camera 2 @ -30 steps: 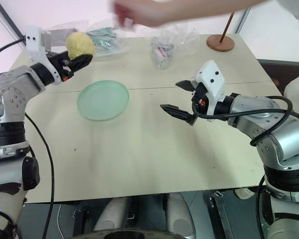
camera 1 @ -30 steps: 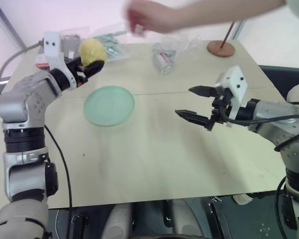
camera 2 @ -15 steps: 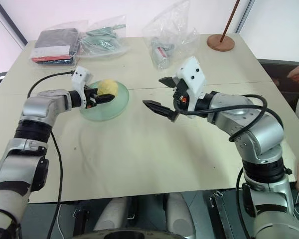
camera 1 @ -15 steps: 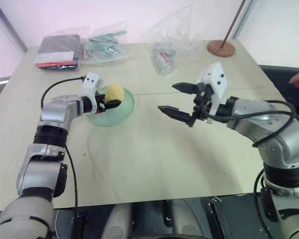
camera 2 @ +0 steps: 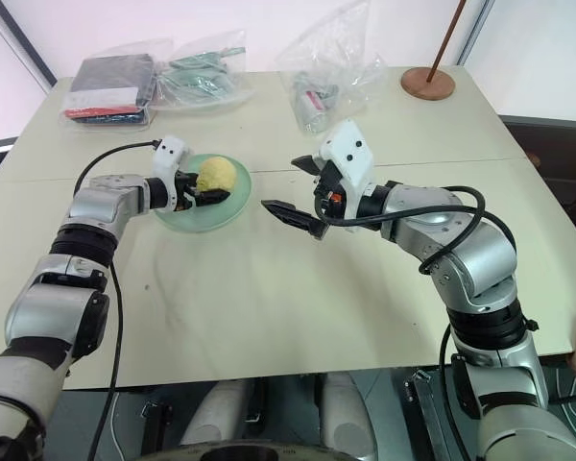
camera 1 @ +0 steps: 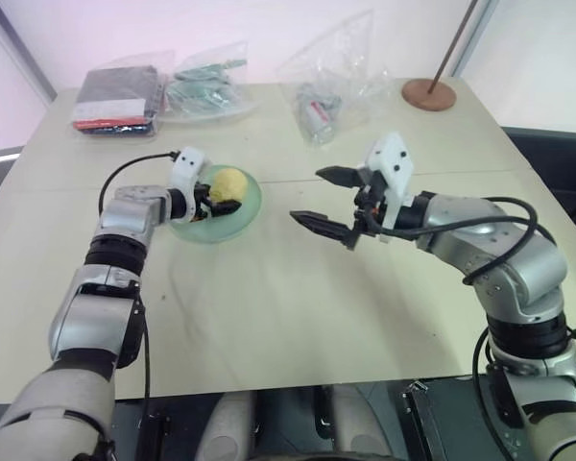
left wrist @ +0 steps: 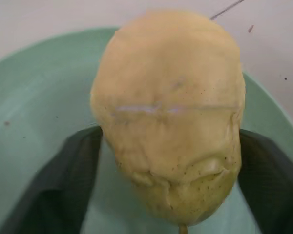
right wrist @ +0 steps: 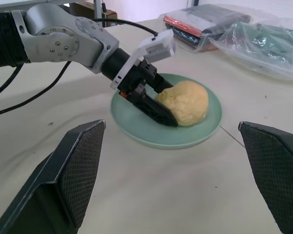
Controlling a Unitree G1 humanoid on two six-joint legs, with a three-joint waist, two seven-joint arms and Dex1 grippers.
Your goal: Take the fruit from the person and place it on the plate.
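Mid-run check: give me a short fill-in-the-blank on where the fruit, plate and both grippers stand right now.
1. The fruit rests on the ____.
2. The left gripper has one black finger on each ____ of the fruit.
3. The right gripper hovers over the table with its jaws ____.
4. The plate is pale mint ____.

Missing words: plate; side; open; green

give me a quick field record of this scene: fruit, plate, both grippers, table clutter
fruit: pale yellow fruit resting on the plate
plate: mint-green plate on the table's left half
left gripper: left gripper open, fingers either side of the fruit, low over the plate
right gripper: right gripper open, holds nothing, above the table beside the plate
clutter: plastic bags and a brown round base at the far edge
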